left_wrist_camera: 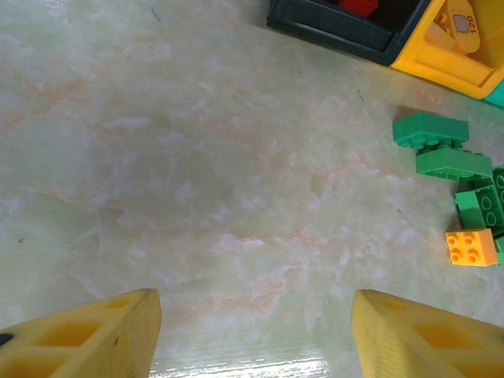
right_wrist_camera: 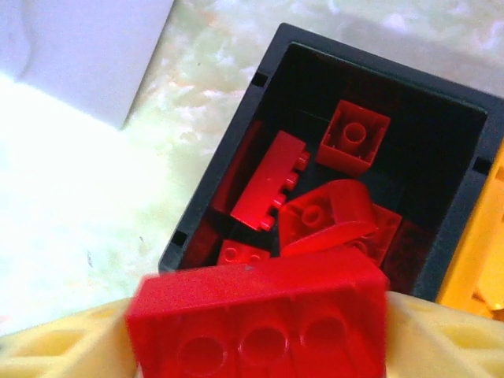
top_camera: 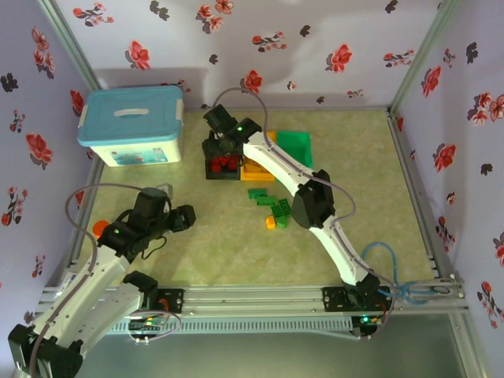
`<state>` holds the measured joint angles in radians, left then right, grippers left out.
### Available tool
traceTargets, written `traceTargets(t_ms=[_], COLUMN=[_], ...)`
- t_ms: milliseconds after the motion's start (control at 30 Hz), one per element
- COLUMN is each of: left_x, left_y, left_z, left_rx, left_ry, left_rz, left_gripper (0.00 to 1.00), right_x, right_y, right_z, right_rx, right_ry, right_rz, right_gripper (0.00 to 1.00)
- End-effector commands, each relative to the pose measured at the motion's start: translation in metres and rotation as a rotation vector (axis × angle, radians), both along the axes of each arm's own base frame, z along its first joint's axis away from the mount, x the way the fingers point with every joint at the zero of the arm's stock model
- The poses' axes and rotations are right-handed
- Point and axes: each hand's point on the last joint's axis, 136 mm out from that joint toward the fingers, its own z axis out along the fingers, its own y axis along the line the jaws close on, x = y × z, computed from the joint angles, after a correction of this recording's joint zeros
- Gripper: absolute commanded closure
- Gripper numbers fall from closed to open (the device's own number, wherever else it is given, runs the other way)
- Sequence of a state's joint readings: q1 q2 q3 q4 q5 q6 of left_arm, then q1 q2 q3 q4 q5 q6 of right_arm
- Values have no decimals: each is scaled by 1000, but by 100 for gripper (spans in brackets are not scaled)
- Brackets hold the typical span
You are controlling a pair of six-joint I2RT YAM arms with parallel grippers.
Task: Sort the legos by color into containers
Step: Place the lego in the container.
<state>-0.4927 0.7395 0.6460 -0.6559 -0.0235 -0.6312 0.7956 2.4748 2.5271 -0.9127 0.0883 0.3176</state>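
Left fingers (left_wrist_camera: 87, 335): wide apart, empty, above bench (left_wrist_camera: 197, 157).
Right fingers (right_wrist_camera: 55, 350): flanking red lego (right_wrist_camera: 260, 315) over black bin (right_wrist_camera: 232, 150); grip unclear.
Loose on bench: green legos (left_wrist_camera: 431, 130), orange lego (left_wrist_camera: 471, 247).

The marbled table (top_camera: 220, 244) is occupied by a storage box (top_camera: 130, 130), black bin (top_camera: 223, 176), yellow bin (top_camera: 256, 169), green bin (top_camera: 298, 146) and scattered legos (top_camera: 268, 201).

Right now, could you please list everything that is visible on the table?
storage box: 1, white with light-blue lid, far left corner
bins: 3, side by side, far middle: black bin, orange-yellow bin, green bin
red legos: several, inside black bin
red lego: 1, between right gripper's fingers
green legos: several, table centre
orange-yellow lego: 1, beside green ones
left gripper: open, yellow fingers, over bare table
right gripper: yellow fingers, above black bin
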Motion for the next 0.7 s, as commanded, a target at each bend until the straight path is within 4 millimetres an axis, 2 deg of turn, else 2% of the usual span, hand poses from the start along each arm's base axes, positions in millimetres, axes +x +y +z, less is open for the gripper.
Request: traceTargets(t_ms=[0,233,367,533,667], left_x=[0,2,4,4,7], left_y=[-8,-24,-38,-62,-86], left_z=[11,14,13,9,3], left_rx=[-16,-15,-9,16,28], left_ry=[-4,-12,-15,-5,3], left_rz=[-23,-79,-126,-211,-276], left_gripper=[35,34,34,32,31], right_x=[7,-5,-19,-38,-54], right_y=[-1,-16,-31,-63,-95], right_z=[16,55,75,97,102], right_rx=[23,35,46,59,56], right_ry=[-32,-64,-81,-140,-165], right_rz=[-4,-4,-5,-49,-94], right_gripper=[10,6,6,5,4])
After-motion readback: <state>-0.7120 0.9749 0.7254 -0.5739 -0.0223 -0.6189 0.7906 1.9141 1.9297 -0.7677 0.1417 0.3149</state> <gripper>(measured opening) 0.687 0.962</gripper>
